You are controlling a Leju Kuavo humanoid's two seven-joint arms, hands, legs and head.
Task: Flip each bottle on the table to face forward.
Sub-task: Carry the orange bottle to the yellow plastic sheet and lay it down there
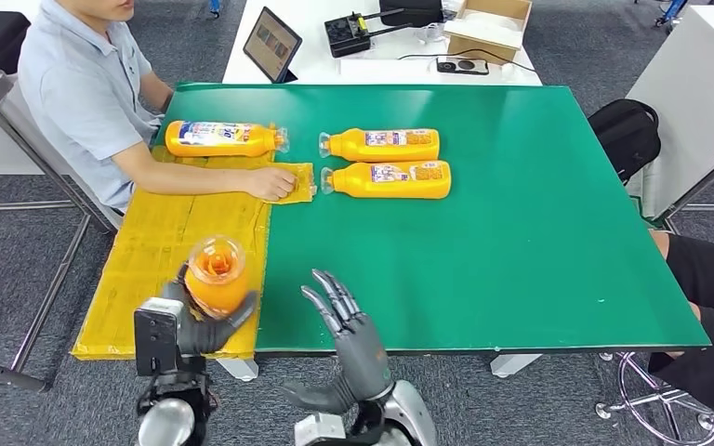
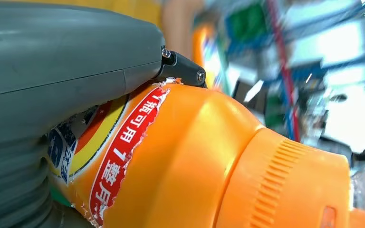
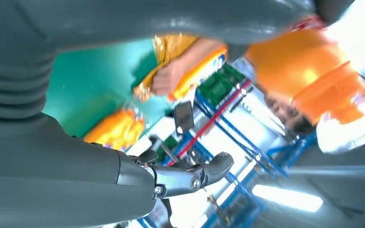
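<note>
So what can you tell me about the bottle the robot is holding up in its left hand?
The bottle is orange plastic with a ribbed orange cap and a colourful label, torn at its edge with red and white print. The left hand grips its body and holds it above the yellow mat at the table's near left edge, cap end toward the head camera. Nothing else touches it.

Person in grey shirt (image 1: 79, 93) seated at table's far left, hand (image 1: 272, 182) on yellow mat (image 1: 163, 251). Tablet (image 1: 271, 44), cardboard box (image 1: 488, 26) on white desk behind. Black backpack (image 1: 626, 133) on floor, right.
</note>
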